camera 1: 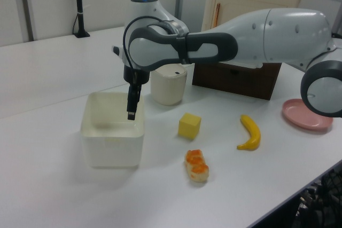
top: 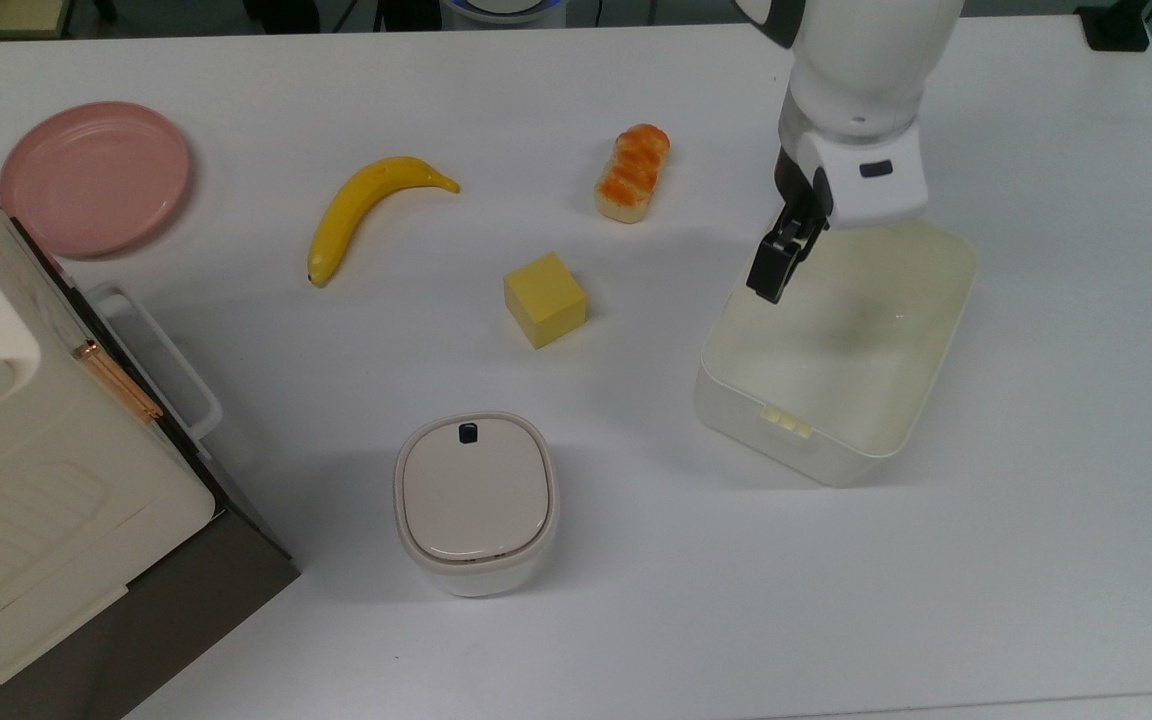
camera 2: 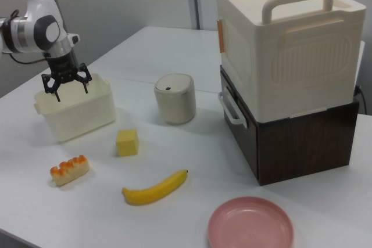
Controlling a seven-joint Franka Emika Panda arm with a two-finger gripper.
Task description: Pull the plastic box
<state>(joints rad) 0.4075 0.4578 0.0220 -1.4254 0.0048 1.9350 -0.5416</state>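
White counter carries everything, with grey partition panels behind in the left view. Going left to right across the top view: a cream appliance on a dark base at the near-left corner, a pink plate at the far left, a banana, a white bin with a beige lid near the front, a yellow cube, and an orange-glazed bread roll further back. The plastic box stands right of centre, open-topped and apparently empty. The gripper hangs over the box's far-left part, pointing down; its jaws stand spread apart in the right view, gripping nothing.
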